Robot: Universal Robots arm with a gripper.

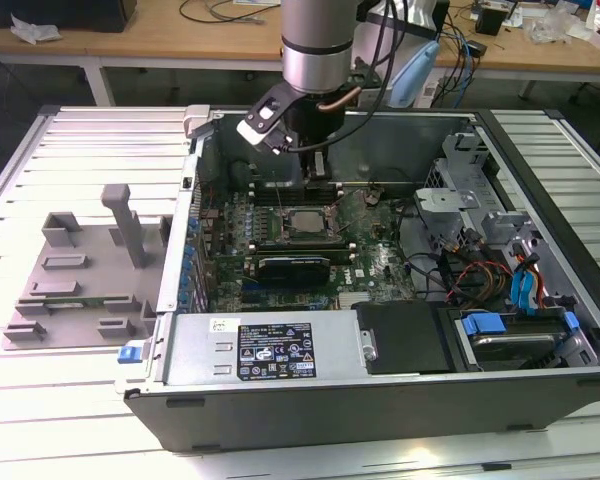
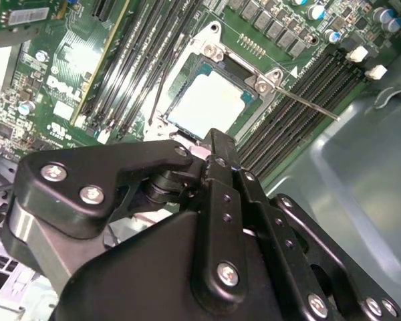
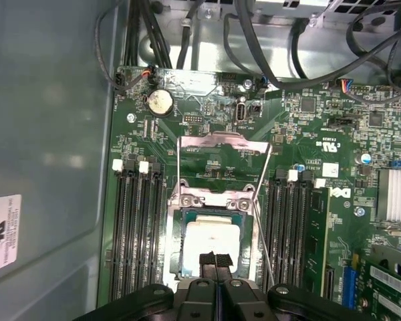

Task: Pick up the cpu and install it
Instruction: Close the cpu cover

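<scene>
The cpu [image 1: 302, 222] lies flat in the motherboard socket, its pale silvery top up, inside the open computer case. Both wrist views show the cpu [image 2: 207, 100] [image 3: 212, 237] sitting within the metal socket frame [image 3: 217, 200], whose load plate [image 3: 220, 150] is swung open. My gripper [image 1: 317, 172] hangs above the board, just behind the socket in the exterior view. Its black fingertips [image 3: 208, 261] are pressed together with nothing between them. In both wrist views the gripper [image 2: 217, 144] [image 3: 214, 259] overlaps one edge of the cpu; whether it touches the chip is unclear.
Memory slots [image 3: 137, 227] flank the socket on both sides, and thin release levers [image 2: 307, 103] stick out beside it. An upright circuit card stands in front of the socket. Case walls, a drive cage [image 1: 480, 210] and cables surround the board. A grey fixture [image 1: 80, 265] sits outside at the exterior view's left.
</scene>
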